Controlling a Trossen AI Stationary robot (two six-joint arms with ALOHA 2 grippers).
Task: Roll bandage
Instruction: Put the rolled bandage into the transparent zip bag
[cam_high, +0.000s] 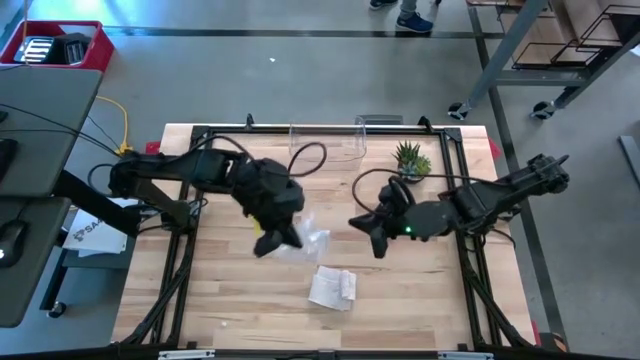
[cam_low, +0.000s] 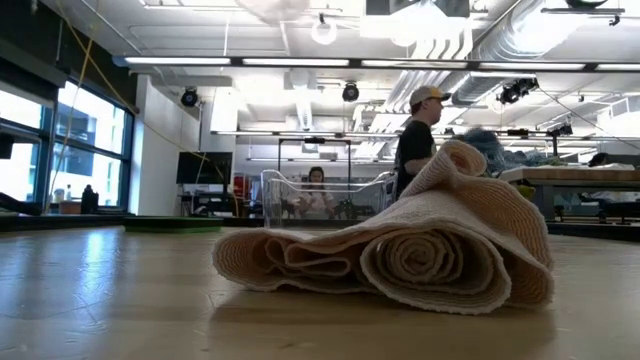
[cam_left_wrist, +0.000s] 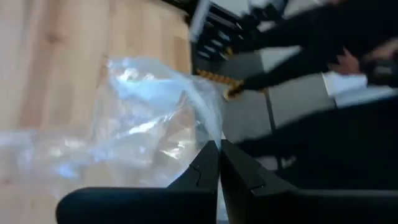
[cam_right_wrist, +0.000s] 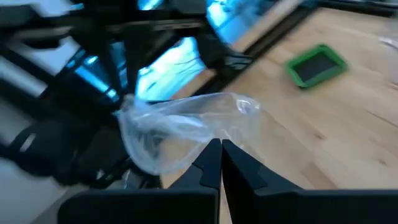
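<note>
Wooden desk (cam_high: 230, 300), mid-area: left gripper (cam_high: 268, 245) pressed together, pinching clear plastic wrapper (cam_high: 312, 240), likely clearing it; right gripper (cam_high: 378, 240) pressed together, empty; bandage (cam_high: 333, 287) loose near front edge.

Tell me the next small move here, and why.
Probably carry the clear plastic wrapper off to one side. The left claw is shut on one edge of it, while the bandage lies loosely bunched, out of the wrapper, nearer the front of the table. The right claw is shut nearby, apparently holding nothing.
</note>
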